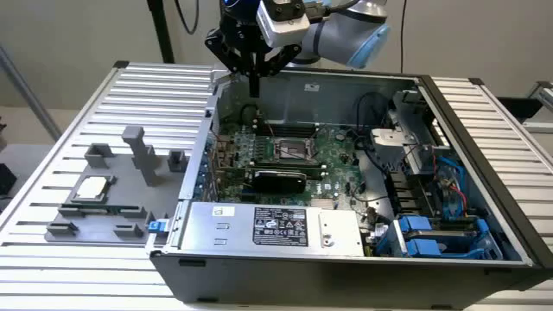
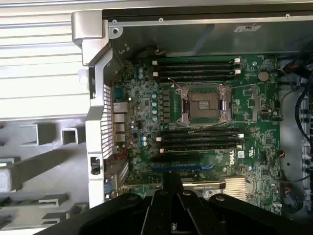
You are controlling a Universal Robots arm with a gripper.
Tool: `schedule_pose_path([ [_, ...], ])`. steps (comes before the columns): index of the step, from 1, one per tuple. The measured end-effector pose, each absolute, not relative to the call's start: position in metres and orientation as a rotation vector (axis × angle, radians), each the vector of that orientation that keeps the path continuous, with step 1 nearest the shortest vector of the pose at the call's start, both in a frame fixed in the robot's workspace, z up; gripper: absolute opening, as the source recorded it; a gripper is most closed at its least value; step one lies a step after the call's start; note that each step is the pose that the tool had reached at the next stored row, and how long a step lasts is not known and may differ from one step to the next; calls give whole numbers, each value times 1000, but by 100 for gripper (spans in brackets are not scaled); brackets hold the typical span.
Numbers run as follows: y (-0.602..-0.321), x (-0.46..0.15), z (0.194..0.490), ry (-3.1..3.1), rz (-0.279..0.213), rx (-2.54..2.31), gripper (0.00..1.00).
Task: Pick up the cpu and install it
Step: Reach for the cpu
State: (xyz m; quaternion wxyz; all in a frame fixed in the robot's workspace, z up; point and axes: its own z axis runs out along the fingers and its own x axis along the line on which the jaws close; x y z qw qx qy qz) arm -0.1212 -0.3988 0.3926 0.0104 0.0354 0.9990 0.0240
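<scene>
The cpu (image 1: 90,188), a small flat square chip with a silver top and pale rim, lies on the grey fixture plate (image 1: 87,223) at the exterior view's left, outside the computer case. My gripper (image 1: 254,89) hangs high over the case's far left corner, well away from the chip, fingers pressed together and holding nothing. In the wrist view the black fingers (image 2: 168,205) point down at the green motherboard (image 2: 142,122), whose open, empty socket (image 2: 204,105) sits between the memory slots. The same socket (image 1: 291,149) shows mid-board in the exterior view.
The open case (image 1: 484,149) stands on a ribbed metal table (image 1: 155,84). A silver power supply box with a black label (image 1: 268,227) fills the near side. Cables and blue drive caddies (image 1: 432,236) crowd the exterior view's right. Grey upright posts (image 1: 138,155) stand on the fixture.
</scene>
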Motion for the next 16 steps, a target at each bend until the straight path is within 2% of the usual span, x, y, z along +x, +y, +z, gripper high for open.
schedule_pose_path([
  [16,-399,-121,393,3118,75,110,11],
])
